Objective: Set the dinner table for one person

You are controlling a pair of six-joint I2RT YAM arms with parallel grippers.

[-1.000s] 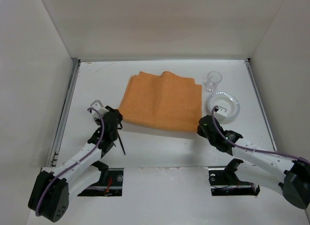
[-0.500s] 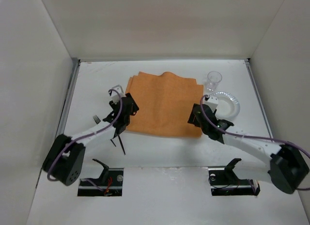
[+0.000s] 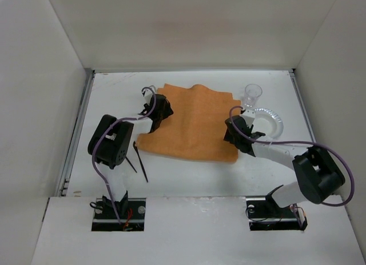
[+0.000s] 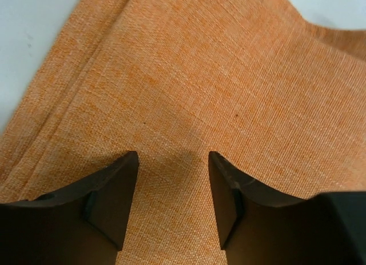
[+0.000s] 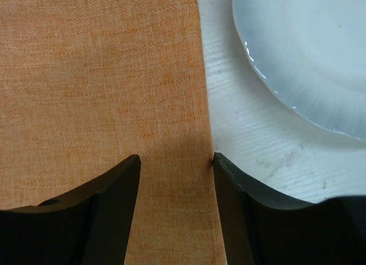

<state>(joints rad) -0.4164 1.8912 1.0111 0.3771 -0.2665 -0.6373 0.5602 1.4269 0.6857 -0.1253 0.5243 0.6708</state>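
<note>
From above, the dinner table [image 3: 189, 176] carries the orange mat [image 3: 191, 122]; the left gripper [image 3: 164, 109] sits over the mat's left edge, and the right gripper [image 3: 233, 125] is at its right edge, near the plate [image 3: 279, 125]. Left wrist: fingers [image 4: 108, 208] spread over cloth, grasping nothing. Right wrist: fingers [image 5: 108, 213] spread astride the mat's edge, with open table between edge and plate.

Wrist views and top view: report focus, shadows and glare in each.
Left wrist: orange cloth weave sharp, the dark jaws underexposed, soft shadow between them. Right wrist: weave equally crisp, small glints on the plate rim. Top external: even, diffuse light, the clear glass faint against the white dinner table.
</note>
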